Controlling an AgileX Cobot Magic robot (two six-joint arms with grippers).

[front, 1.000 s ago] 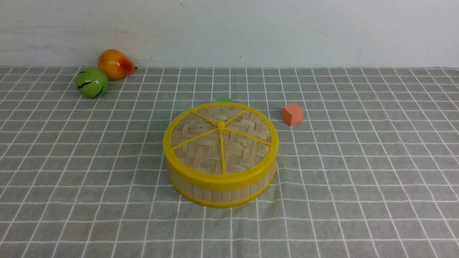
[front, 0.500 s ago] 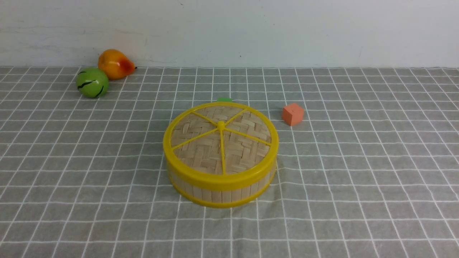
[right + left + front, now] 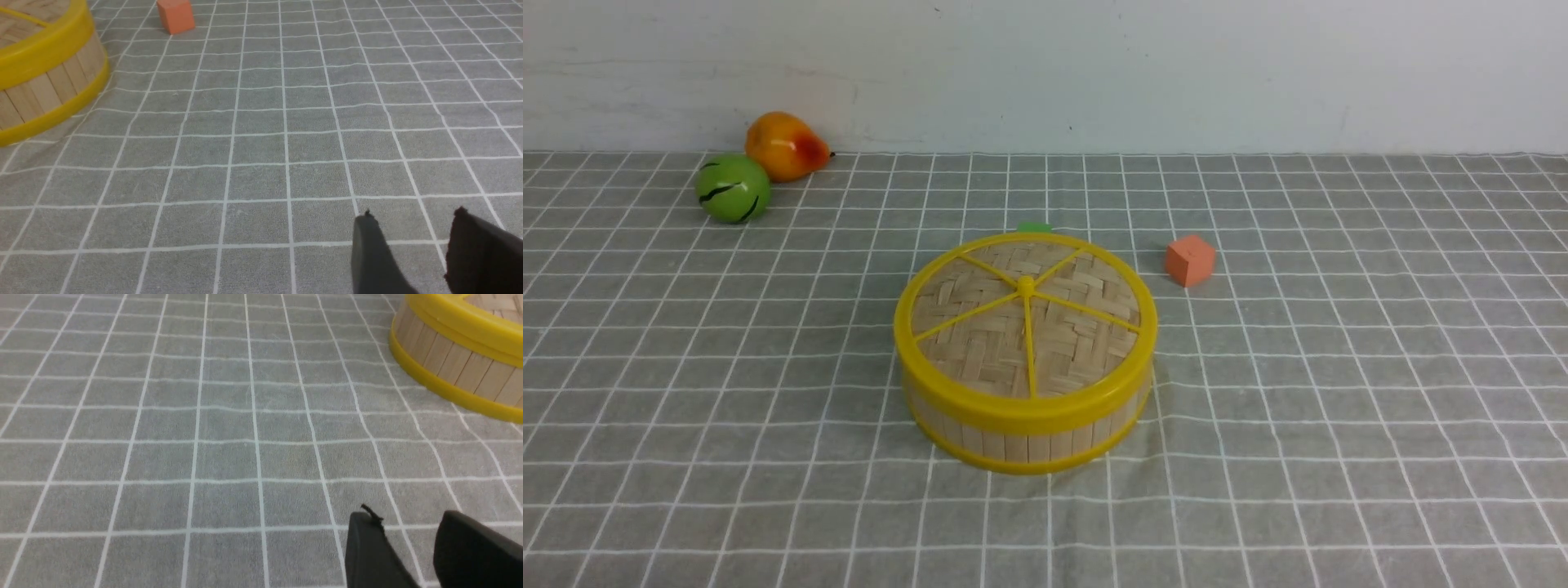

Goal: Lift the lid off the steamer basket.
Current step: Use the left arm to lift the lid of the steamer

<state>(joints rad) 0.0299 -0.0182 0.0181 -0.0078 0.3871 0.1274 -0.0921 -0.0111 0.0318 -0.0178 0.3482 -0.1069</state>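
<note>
Checked cloth is covering the whole desk.

Steamer basket is sitting mid-desk, slightly nearer the front edge than the back. The lid is lying flat and seated on its top rim, with the knob at centre.

Green ball and orange pear are touching, near the back-left corner. Orange cube is standing just right of the basket, toward the back. A green scrap is peeking out behind the basket, too hidden to identify.

Left gripper is hanging low over bare cloth, its jaws parted by a moderate gap and gripping nothing. Right gripper is doing the same.

Risks, as judged: the knob is small, so a pinch could be slipping off. A rim grab might be catching the basket's yellow rim too and dragging the tub. The cloth could be bunching underneath.

Neither gripper is showing in the front view. The lid is lying well apart from both, ahead and inward toward mid-desk, and slightly lower than the fingertips.
</note>
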